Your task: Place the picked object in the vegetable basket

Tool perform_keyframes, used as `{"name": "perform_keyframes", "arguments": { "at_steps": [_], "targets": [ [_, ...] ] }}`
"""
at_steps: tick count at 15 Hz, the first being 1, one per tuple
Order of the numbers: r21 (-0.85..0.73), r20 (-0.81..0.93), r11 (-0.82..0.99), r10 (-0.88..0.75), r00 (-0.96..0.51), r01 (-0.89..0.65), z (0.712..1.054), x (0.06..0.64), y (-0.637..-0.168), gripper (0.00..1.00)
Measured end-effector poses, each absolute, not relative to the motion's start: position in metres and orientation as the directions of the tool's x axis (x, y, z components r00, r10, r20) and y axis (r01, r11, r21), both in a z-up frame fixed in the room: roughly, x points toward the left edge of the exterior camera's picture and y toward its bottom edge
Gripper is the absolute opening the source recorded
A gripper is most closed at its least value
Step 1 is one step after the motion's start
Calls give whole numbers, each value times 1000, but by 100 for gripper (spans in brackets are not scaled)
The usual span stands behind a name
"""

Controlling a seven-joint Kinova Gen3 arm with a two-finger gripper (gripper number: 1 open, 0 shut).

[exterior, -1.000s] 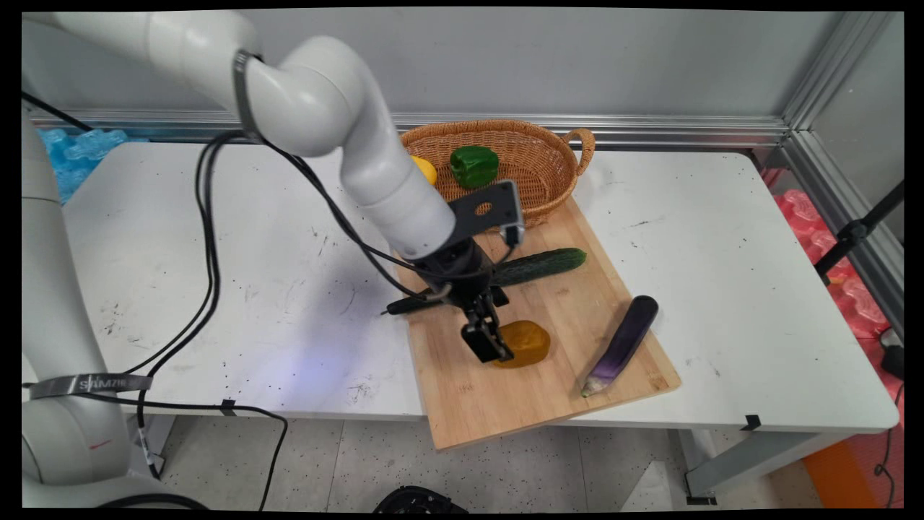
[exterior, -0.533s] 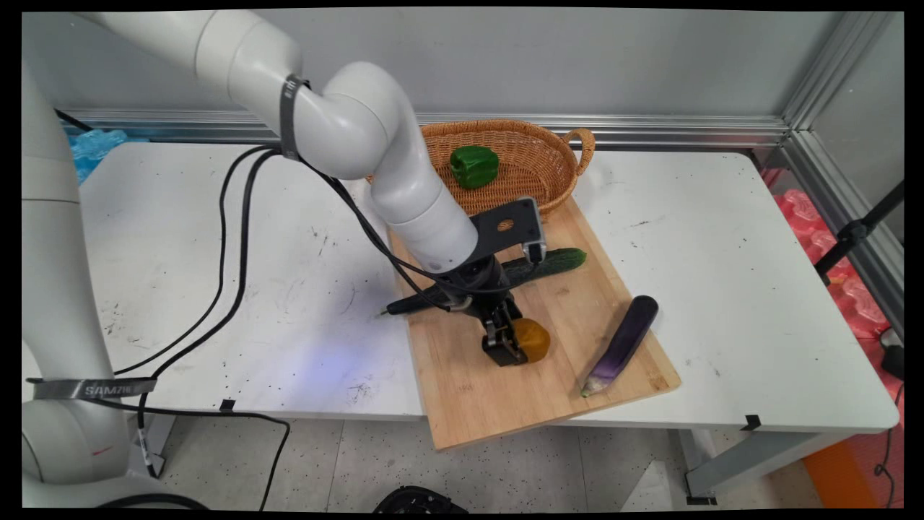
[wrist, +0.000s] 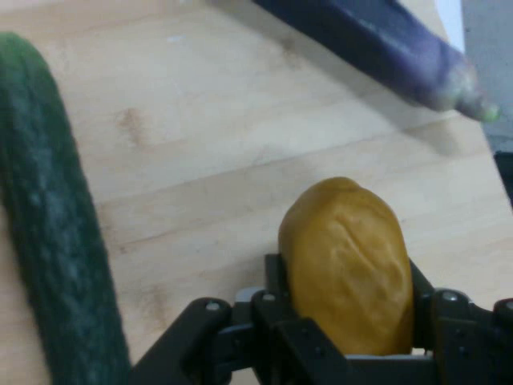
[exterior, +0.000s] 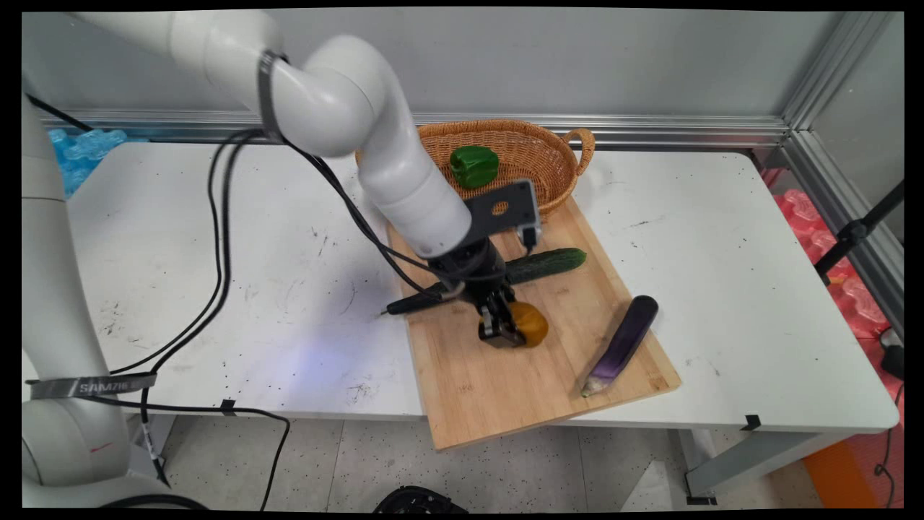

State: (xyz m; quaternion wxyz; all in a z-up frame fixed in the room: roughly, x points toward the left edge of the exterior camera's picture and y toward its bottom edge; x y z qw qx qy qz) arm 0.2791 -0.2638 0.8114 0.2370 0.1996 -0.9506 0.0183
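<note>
My gripper (exterior: 505, 328) (wrist: 346, 321) is shut on an orange-brown bread roll (exterior: 532, 323) (wrist: 349, 261) and holds it just above the wooden cutting board (exterior: 520, 375) (wrist: 216, 152). In the hand view the roll sits squeezed between the two black fingers. A dark green cucumber (exterior: 545, 263) (wrist: 52, 233) lies on the board behind the gripper, partly hidden by the wrist. A purple eggplant (exterior: 624, 343) (wrist: 377, 44) lies on the board's right side.
A wicker basket (exterior: 556, 162) at the back of the board holds a green bell pepper (exterior: 474, 165). Black cables (exterior: 216, 253) hang from the arm over the table's left half. The board overhangs the table's (exterior: 722, 289) front edge.
The gripper came down over the roll, shut on it, and has now risen slightly with it. The arm now hides the yellow thing in the basket.
</note>
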Motion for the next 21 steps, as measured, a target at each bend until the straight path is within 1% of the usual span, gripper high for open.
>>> {"name": "perform_keyframes", "arguments": {
  "at_steps": [5, 8, 11, 14, 17, 21],
  "targets": [
    [56, 487, 910, -384, -784, -411, 854, 306, -261, 0],
    [49, 512, 883, -424, -747, -468, 885, 333, -266, 0],
    [29, 533, 835, -478, -698, -550, 910, 365, -280, 0],
    [13, 558, 773, -532, -637, -634, 925, 393, -301, 0],
    [4, 584, 719, -566, -582, -695, 933, 410, -325, 0],
    [-5, 609, 672, -586, -535, -741, 931, 418, -357, 0]
  ]
}}
